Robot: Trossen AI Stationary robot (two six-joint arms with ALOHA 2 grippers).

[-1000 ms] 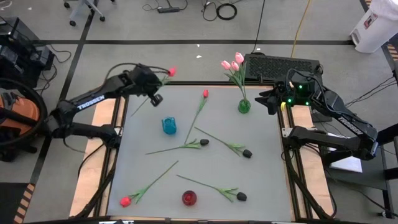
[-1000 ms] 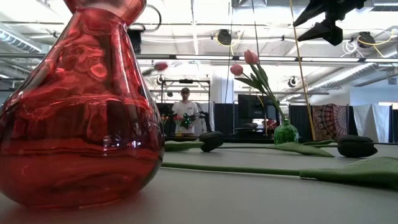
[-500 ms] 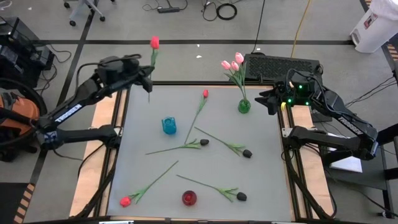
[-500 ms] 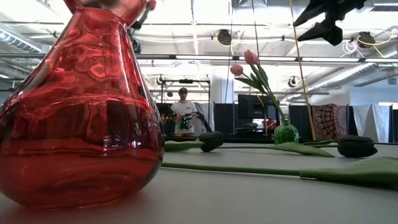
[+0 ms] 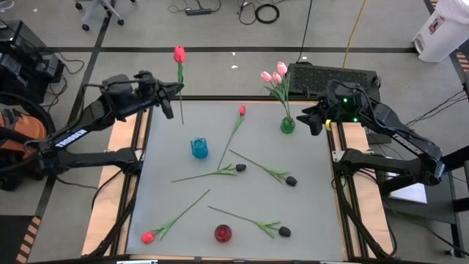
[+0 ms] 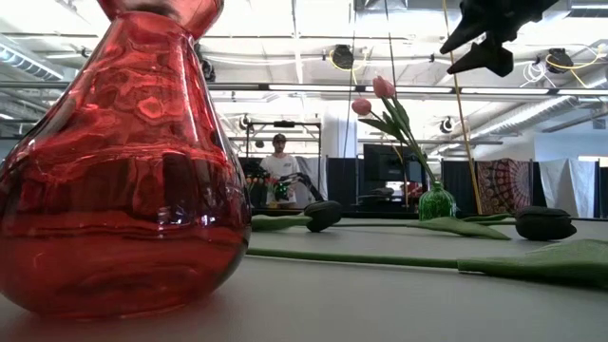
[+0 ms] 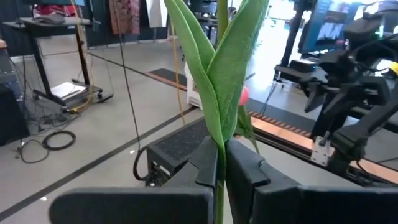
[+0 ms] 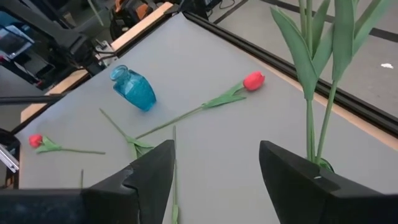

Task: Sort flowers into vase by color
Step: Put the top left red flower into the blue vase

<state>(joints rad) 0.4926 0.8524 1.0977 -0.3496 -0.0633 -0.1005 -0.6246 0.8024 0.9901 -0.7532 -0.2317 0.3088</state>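
Red tulip (image 5: pixel 179 53): bud in high view, leaves in left wrist.

I'm watching the left gripper (image 5: pixel 170 91) pulling back toward the table's far left corner, where a second ago it was reaching over the mat; it is clamped on a red tulip (image 5: pixel 179 54), whose head is now swinging out past the far edge while the stem is turning from slanted to nearly straight along the picture. The right gripper (image 5: pixel 306 117) is edging slightly left, toward the green vase (image 5: pixel 287 125), and tilting in the low view.
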